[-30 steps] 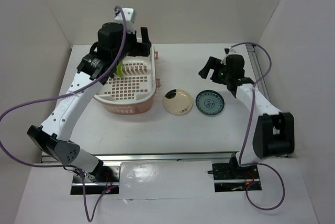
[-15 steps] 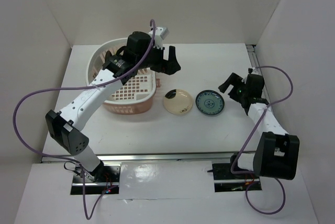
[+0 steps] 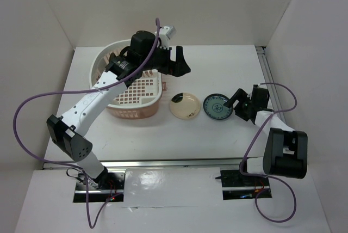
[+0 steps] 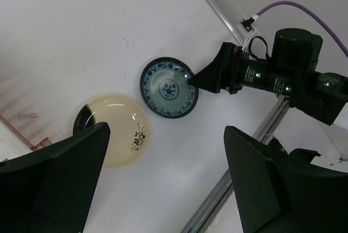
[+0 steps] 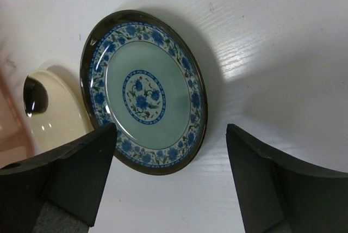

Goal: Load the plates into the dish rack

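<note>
1. Straddling the blue-green patterned plate, the right gripper is shown with its jaws spread wide and nothing held. The plate lies flat on the table, between and just ahead of the fingers.
2. One finger is seen over the plate's rim, but contact cannot be confirmed. This low, wide stance is judged to suit a pinch on the rim, since a flat plate offers no other hold.
3. The left gripper is held above the table, its jaws fully apart and empty. The cream plate is seen below, close to one of its fingers.
4. The dish rack stands behind the left fingers, under that arm. Its dividers are partly visible, and no racked plates can be seen. These two plates are judged not yet loaded.
</note>
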Robot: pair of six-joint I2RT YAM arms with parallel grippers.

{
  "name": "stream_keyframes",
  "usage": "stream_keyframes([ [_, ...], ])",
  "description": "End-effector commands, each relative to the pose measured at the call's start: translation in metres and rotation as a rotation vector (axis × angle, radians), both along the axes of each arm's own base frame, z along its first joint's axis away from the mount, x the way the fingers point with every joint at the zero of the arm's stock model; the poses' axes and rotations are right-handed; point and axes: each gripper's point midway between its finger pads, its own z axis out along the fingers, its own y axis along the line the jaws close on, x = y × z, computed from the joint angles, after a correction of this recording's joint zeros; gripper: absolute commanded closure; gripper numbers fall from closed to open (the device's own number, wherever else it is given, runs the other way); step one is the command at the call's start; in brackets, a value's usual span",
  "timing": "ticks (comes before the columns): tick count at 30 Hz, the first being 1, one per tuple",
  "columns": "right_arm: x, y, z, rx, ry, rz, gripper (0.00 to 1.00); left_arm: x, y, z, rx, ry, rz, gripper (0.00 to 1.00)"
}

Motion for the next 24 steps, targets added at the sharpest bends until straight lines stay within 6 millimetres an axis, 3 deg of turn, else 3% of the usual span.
stream_keyframes([
  [1,0.012,-0.007,0.007,-0.024,-0.058,-0.026,0.13,0.001,-0.006,0.024,-0.051,-0.05,-0.019,0.0],
  [7,0.007,-0.006,-0.013,-0.009,-0.017,-0.032,0.25,0.004,-0.004,0.028,-0.051,-0.061,-0.002,0.0],
  [10,0.008,-0.007,-0.02,0.005,-0.012,-0.041,0.38,0.003,-0.003,0.026,-0.046,-0.053,-0.002,0.0],
  [12,0.007,-0.007,-0.023,0.007,-0.001,-0.041,0.38,0.003,-0.003,0.026,-0.046,-0.053,-0.002,0.0],
  [16,0.006,-0.005,-0.029,0.022,0.006,-0.042,0.52,0.004,0.0,0.026,-0.034,-0.065,0.013,0.0],
  [21,0.008,-0.002,-0.041,0.052,0.043,-0.05,0.56,0.004,0.0,0.026,-0.034,-0.065,0.013,0.0],
  [24,0.01,-0.003,-0.042,0.053,0.046,-0.05,0.65,0.004,0.001,0.025,-0.029,-0.072,0.01,0.0],
])
